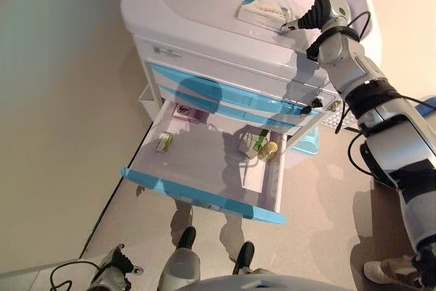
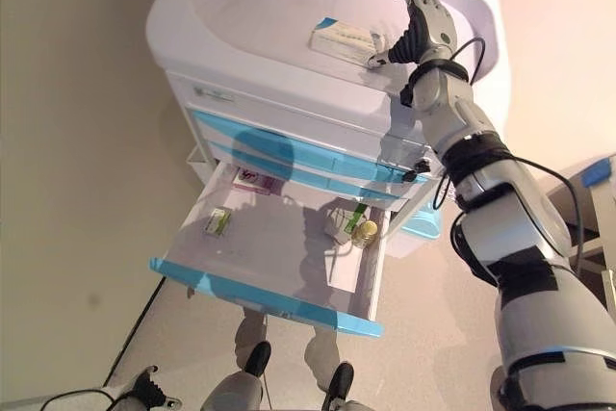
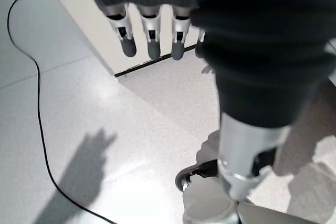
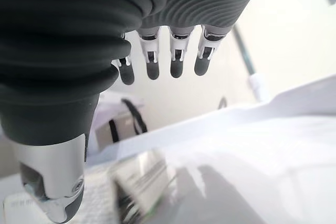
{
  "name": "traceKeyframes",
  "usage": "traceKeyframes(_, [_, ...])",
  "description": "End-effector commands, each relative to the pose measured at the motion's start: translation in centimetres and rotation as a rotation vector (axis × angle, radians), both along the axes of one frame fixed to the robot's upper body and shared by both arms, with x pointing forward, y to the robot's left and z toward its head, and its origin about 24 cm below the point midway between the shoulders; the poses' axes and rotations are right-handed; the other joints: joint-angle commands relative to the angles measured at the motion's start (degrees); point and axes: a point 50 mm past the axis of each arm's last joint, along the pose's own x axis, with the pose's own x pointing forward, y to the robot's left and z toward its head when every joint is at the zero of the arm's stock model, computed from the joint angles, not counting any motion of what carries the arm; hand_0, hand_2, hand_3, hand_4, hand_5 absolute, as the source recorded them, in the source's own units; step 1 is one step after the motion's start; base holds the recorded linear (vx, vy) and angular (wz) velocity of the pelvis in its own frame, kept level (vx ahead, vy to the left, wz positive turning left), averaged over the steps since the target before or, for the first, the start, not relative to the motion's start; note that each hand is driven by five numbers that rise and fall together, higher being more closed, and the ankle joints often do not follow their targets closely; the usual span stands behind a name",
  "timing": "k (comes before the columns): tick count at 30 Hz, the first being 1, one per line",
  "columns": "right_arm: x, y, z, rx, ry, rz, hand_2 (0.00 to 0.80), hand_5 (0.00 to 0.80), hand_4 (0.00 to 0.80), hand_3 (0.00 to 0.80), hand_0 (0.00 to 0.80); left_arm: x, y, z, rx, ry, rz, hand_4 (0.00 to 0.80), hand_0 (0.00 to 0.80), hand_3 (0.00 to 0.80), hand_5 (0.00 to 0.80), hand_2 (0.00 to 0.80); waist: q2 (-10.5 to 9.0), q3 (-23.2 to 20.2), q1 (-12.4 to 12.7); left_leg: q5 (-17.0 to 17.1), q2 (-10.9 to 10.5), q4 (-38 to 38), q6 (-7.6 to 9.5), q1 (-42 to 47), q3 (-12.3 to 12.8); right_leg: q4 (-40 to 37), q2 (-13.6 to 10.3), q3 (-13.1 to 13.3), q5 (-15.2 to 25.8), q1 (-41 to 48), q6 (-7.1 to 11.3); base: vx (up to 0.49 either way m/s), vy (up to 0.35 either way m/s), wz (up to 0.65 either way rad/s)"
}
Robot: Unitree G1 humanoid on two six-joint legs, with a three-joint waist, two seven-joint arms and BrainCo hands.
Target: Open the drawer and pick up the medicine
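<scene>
The right arm, silver-grey with dark bands, rises from the lower right of the frame to the upper right. Its right hand (image 1: 325, 3), silver-fingered with dark tips, is spread, fingers straight and holding nothing. The left hand (image 1: 114, 264) hangs at the bottom left of the frame, fingers (image 3: 153, 38) relaxed and straight, empty.
</scene>
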Motion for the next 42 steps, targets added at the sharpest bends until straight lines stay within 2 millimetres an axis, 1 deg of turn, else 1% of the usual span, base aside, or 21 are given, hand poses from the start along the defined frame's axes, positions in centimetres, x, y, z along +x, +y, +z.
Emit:
traceKeyframes(1, [-1.2, -2.9, 1.5, 0.011, -0.103, -0.049, 0.0, 0.0, 0.0, 0.0, 0.0, -1.0, 0.6, -0.1, 0.01, 0.037, 0.053, 0.0, 0.0, 0.0, 0.0, 0.0, 1.12, -2.3, -1.62, 2.45, -2.37, -3.24, 1.9, -1.13, 0.94, 2.12, -0.52, 0.04, -0.04, 0.36, 4.42, -0.008, 0.002, -0.17])
traceKeyframes(2, [-1.3, -2.9, 1.4, 0.012, -0.102, -0.05, 0.0, 0.0, 0.0, 0.0, 0.0, -1.0, 0.6, -0.1, 0.011, 0.038, 0.052, 0.0, 0.0, 0.0, 0.0, 0.0, 1.09, -2.32, -1.53, 2.43, -2.35, -3.24, 1.9, -1.08, 0.98, 2.11, -0.5, 0.08, -0.03, 0.39, 4.42, -0.02, 0.003, -0.17])
traceKeyframes(5, [-2.4, -4.7, 0.5, 0.059, -0.123, -0.057, 0.0, 0.0, 0.0, 0.0, 0.0, -1.2, 0.4, -0.3, -0.004, 0.045, 0.056, 0.0, 0.0, 0.0, 0.0, 0.0, 2.12, -3.48, -2.86, 2.13, -2.01, -3.29, 1.75, 0.0, 2.12, 2.12, -0.42, 0.64, -0.33, 1.21, 4.31, -0.007, 0.002, -0.2])
traceKeyframes(7, [-2.7, -5.1, 0.2, 0.074, -0.127, -0.058, 0.0, 0.0, 0.0, 0.0, 0.0, -1.2, 0.3, -0.3, -0.01, 0.043, 0.058, 0.0, 0.0, 0.0, 0.0, 0.0, 2.41, -3.8, -3.26, 2.04, -1.91, -3.32, 1.7, 0.33, 2.33, 2.16, -0.37, 0.77, -0.49, 1.39, 4.26, -0.001, -0.004, -0.14])
traceKeyframes(8, [-3.2, -5.6, -0.6, 0.101, -0.131, -0.052, 0.0, 0.0, 0.0, 0.0, 0.0, -1.5, 0.1, -0.4, -0.021, 0.049, 0.081, 0.0, 0.0, 0.0, 0.0, 0.0, 2.88, -4.45, -4.21, 1.86, -1.71, -3.38, 1.64, 0.99, 2.88, 2.18, -0.31, 1.03, -0.63, 1.8, 4.18, -0.001, -0.013, -0.21])
traceKeyframes(10, [-3.6, -6.1, -1.0, 0.116, -0.131, -0.059, 0.0, 0.0, 0.0, 0.0, 0.0, -1.7, 0.1, -0.5, -0.023, 0.052, 0.084, 0.0, 0.0, 0.0, 0.0, 0.0, 3.02, -4.78, -4.32, 1.77, -1.59, -3.41, 1.6, 1.32, 3.14, 2.15, -0.28, 1.05, -0.68, 2.09, 4.17, 0.003, -0.011, -0.14])
traceKeyframes(12, [-4.4, -7.3, -2.5, 0.152, -0.122, -0.073, 0.0, 0.0, 0.0, 0.0, 0.0, -2.1, -0.2, -0.7, -0.034, 0.068, 0.095, 0.0, 0.0, 0.0, 0.0, 0.0, 3.74, -5.57, -5.15, 1.53, -1.29, -3.42, 1.58, 2.18, 3.75, 2.23, -0.21, 1.41, -0.93, 2.82, 4.11, 0.005, -0.016, -0.06])
traceKeyframes(13, [-4.5, -7.3, -2.6, 0.153, -0.12, -0.074, 0.0, 0.0, 0.0, 0.0, 0.0, -2.1, -0.2, -0.7, -0.033, 0.069, 0.093, 0.0, 0.0, 0.0, 0.0, 0.0, 3.68, -5.6, -5.05, 1.51, -1.27, -3.43, 1.57, 2.24, 3.77, 2.23, -0.2, 1.42, -0.94, 2.87, 4.1, -0.01, -0.029, -0.09])
traceKeyframes(18, [-6.3, -9.0, -5.4, 0.214, -0.105, -0.107, 0.0, 0.0, 0.0, 0.0, 0.0, -2.5, -0.9, -1.0, -0.055, 0.089, 0.096, 0.0, 0.0, 0.0, 0.0, 0.0, 4.97, -7.14, -6.49, 1.12, -1.01, -3.34, 1.52, 3.76, 4.96, 2.27, 0.04, 2.31, -1.33, 4.01, 3.97, -0.008, -0.021, -0.14])
traceKeyframes(20, [-6.6, -9.4, -6.0, 0.22, -0.098, -0.118, 0.0, 0.0, 0.0, 0.0, 0.0, -2.5, -1.0, -1.1, -0.057, 0.087, 0.096, 0.0, 0.0, 0.0, 0.0, 0.0, 5.08, -7.36, -6.57, 1.04, -1.02, -3.37, 1.53, 4.08, 5.12, 2.22, 0.08, 2.39, -1.37, 4.28, 3.95, -0.017, -0.015, -0.12])
traceKeyframes(21, [-7.3, -10.3, -7.1, 0.248, -0.081, -0.144, 0.0, 0.0, 0.0, 0.0, 0.0, -2.3, -1.2, -1.1, -0.069, 0.076, 0.099, 0.0, 0.0, 0.0, 0.0, 0.0, 5.54, -7.72, -7.09, 0.93, -0.91, -3.33, 1.54, 4.54, 5.5, 2.21, 0.14, 2.67, -1.53, 4.67, 3.89, -0.025, -0.014, -0.12])
traceKeyframes(25, [-8.7, -11.9, -9.2, 0.291, -0.045, -0.196, 0.0, 0.0, 0.0, 0.0, 0.0, -2.4, -1.3, -1.2, -0.076, 0.075, 0.107, 0.0, 0.0, 0.0, 0.0, 0.0, 6.31, -8.5, -7.82, 0.55, -0.87, -3.31, 1.67, 5.41, 6.18, 2.24, 0.18, 3.24, -1.71, 5.11, 3.8, -0.009, -0.006, -0.03])
traceKeyframes(30, [-10.3, -13.3, -12.5, 0.34, 0.033, -0.254, 0.0, 0.0, 0.0, 0.0, 0.0, -2.0, -1.7, -1.2, -0.09, 0.06, 0.095, 0.0, 0.0, 0.0, 0.0, 0.0, 7.18, -8.66, -8.8, 0.26, -0.7, -3.36, 1.82, 6.42, 6.72, 2.15, 0.26, 3.8, -1.8, 5.58, 3.7, 0.001, -0.004, -0.06])
traceKeyframes(32, [-10.8, -13.6, -13.1, 0.338, 0.052, -0.267, 0.0, 0.0, 0.0, 0.0, 0.0, -1.9, -1.7, -1.1, -0.093, 0.054, 0.084, 0.0, 0.0, 0.0, 0.0, 0.0, 7.29, -8.71, -8.88, 0.18, -0.68, -3.38, 1.84, 6.61, 6.77, 2.11, 0.26, 3.89, -1.82, 5.73, 3.71, 0.006, -0.002, -0.05])
traceKeyframes(33, [-11.7, -14.2, -14.8, 0.359, 0.096, -0.293, 0.0, 0.0, 0.0, 0.0, 0.0, -1.5, -1.9, -1.0, -0.103, 0.031, 0.075, 0.0, 0.0, 0.0, 0.0, 0.0, 7.62, -8.66, -9.37, 0.04, -0.66, -3.47, 1.87, 6.89, 6.92, 2.06, 0.28, 4.01, -1.9, 5.84, 3.7, 0.0, 0.0, 0.0])
traceKeyframes(36, [-13.3, -14.6, -17.7, 0.415, 0.179, -0.323, 0.0, 0.0, 0.0, 0.0, 0.0, -0.5, -2.1, -0.7, -0.116, -0.012, 0.06, 0.0, 0.0, 0.0, 0.0, 0.0, 7.88, -8.54, -9.93, -0.03, -0.72, -3.5, 1.89, 7.36, 7.02, 2.09, 0.26, 4.14, -2.06, 6.21, 3.63, 0.008, -0.003, -0.03])
traceKeyframes(37, [-13.9, -14.7, -19.3, 0.458, 0.228, -0.333, 0.0, 0.0, 0.0, 0.0, 0.0, -0.2, -2.2, -0.7, -0.122, -0.026, 0.052, 0.0, 0.0, 0.0, 0.0, 0.0, 7.97, -8.41, -10.12, -0.05, -0.69, -3.5, 1.87, 7.47, 7.04, 2.08, 0.2, 4.17, -2.11, 6.42, 3.64, -0.005, -0.009, -0.04])
traceKeyframes(38, [-14.3, -14.7, -20.2, 0.477, 0.261, -0.336, 0.0, 0.0, 0.0, 0.0, 0.0, 0.0, -2.2, -0.6, -0.123, -0.034, 0.041, 0.0, 0.0, 0.0, 0.0, 0.0, 7.96, -8.36, -10.26, -0.09, -0.68, -3.49, 1.87, 7.61, 7.07, 2.08, 0.17, 4.19, -2.12, 6.56, 3.64, 0.0, 0.0, 0.0])
traceKeyframes(39, [-14.3, -14.7, -20.3, 0.477, 0.262, -0.336, 0.0, 0.0, 0.0, 0.0, 0.0, 0.0, -2.2, -0.6, -0.123, -0.033, 0.041, 0.0, 0.0, 0.0, 0.0, 0.0, 7.94, -8.37, -10.25, -0.1, -0.68, -3.5, 1.87, 7.64, 7.06, 2.07, 0.17, 4.19, -2.12, 6.6, 3.64, 0.0, 0.0, 0.0])
traceKeyframes(40, [-15.5, -14.8, -23.2, 0.567, 0.36, -0.357, 0.0, 0.0, 0.0, 0.0, 0.0, 0.5, -2.3, -0.4, -0.129, -0.047, 0.026, 0.0, 0.0, 0.0, 0.0, 0.0, 8.1, -8.19, -10.66, -0.03, -0.71, -3.41, 1.88, 7.74, 7.2, 2.19, 0.17, 4.32, -2.24, 6.65, 3.64, 0.0, 0.0, 0.0])
traceKeyframes(42, [-17.2, -14.9, -26.1, 0.604, 0.481, -0.393, 0.0, 0.0, 0.0, 0.0, 0.0, 0.8, -2.2, -0.3, -0.137, -0.052, 0.008, 0.0, 0.0, 0.0, 0.0, 0.0, 8.15, -8.2, -10.93, -0.13, -0.69, -3.34, 1.88, 8.0, 7.3, 2.28, 0.11, 4.32, -2.49, 6.98, 3.57, 0.0, 0.0, 0.0])
